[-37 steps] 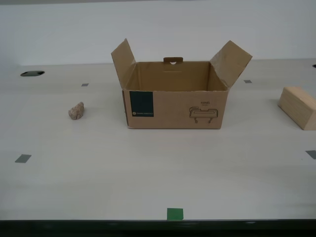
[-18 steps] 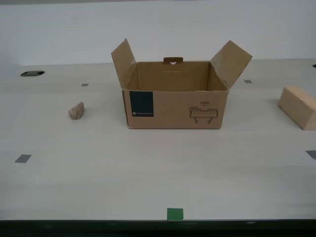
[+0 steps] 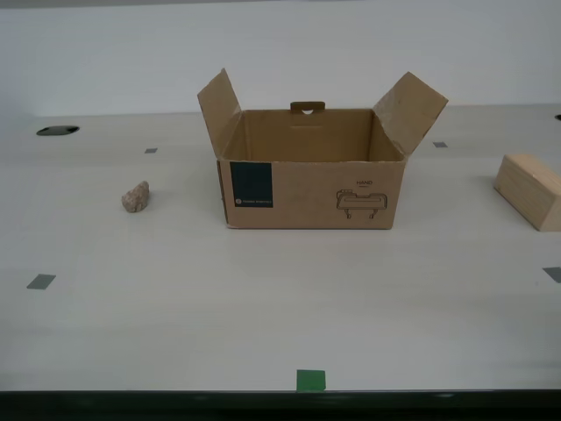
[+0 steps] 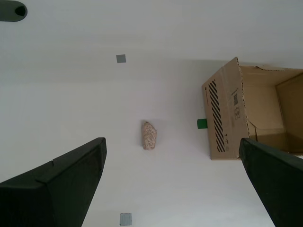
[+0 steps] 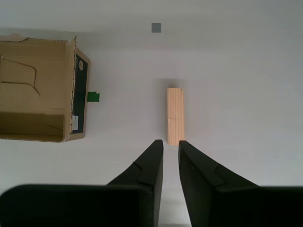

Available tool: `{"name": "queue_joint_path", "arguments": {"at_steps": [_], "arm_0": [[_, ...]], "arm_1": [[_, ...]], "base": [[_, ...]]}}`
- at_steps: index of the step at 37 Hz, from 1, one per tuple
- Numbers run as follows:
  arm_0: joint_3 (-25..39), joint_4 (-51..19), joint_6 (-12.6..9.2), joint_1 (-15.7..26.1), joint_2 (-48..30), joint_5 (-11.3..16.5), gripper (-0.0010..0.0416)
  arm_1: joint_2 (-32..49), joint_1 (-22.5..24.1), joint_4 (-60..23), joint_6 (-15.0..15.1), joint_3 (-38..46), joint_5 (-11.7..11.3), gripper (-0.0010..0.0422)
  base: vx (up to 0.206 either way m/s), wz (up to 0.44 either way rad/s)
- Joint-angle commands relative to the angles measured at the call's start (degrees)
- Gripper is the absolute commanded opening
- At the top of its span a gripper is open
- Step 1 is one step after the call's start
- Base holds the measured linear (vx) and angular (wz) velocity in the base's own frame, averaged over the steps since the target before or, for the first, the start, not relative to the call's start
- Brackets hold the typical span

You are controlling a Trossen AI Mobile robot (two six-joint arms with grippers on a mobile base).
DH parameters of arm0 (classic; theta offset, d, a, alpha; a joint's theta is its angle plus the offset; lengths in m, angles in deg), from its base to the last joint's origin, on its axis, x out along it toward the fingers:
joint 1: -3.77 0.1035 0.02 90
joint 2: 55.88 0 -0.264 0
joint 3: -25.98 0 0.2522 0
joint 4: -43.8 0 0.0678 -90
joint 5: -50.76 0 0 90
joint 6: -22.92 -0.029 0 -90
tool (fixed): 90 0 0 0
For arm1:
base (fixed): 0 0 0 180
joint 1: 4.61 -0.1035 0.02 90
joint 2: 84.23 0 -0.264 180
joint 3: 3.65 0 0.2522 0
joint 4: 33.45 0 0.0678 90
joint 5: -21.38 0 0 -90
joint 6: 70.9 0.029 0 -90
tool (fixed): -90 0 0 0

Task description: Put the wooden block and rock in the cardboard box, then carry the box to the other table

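The cardboard box (image 3: 311, 189) stands open on the table, flaps up, navy label facing the camera. The rock (image 3: 135, 197) lies toward the exterior view's left of the box, and the wooden block (image 3: 529, 189) lies toward that view's right. My first gripper (image 5: 171, 147) hangs above the table, partly open and holding nothing, its tips just short of one end of the wooden block (image 5: 174, 116). My second gripper (image 4: 171, 140) is wide open high over the rock (image 4: 149, 135), beside the box (image 4: 227, 113). Neither arm shows in the exterior view. The other table is out of view.
Small grey tape squares (image 3: 40, 281) dot the off-white table. A green tape square (image 3: 310, 380) sits near the front edge. A dark oval hole (image 3: 57, 131) is at the exterior view's far left. A plain wall stands behind.
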Motion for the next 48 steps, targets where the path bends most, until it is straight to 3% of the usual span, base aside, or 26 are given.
{"name": "queue_joint_path", "arguments": {"at_steps": [1,24,31,35,48], "arm_0": [[0.0,0.3,-0.2,0.0,0.0,0.2,0.0093],[0.0,0.9,-0.1,0.0,0.0,0.1,0.0405],[0.0,0.8,-1.2,0.0,0.0,0.2,0.0379],[0.0,0.8,-2.5,0.0,0.0,0.2,0.0387],[0.0,0.8,-3.3,0.0,0.0,0.2,0.0402]], "arm_1": [[0.0,0.0,-0.1,0.0,0.1,0.0,0.0385],[0.0,0.0,-0.5,0.0,0.1,0.0,0.0385],[0.0,0.0,-0.7,0.0,0.1,0.0,0.0385],[0.0,0.0,-0.7,0.0,0.1,0.0,0.0385],[0.0,0.0,-0.9,0.1,0.1,0.0,0.0385]], "base": [[0.0,0.0],[0.0,0.0],[0.0,0.0],[0.0,0.0],[0.0,0.0]]}}
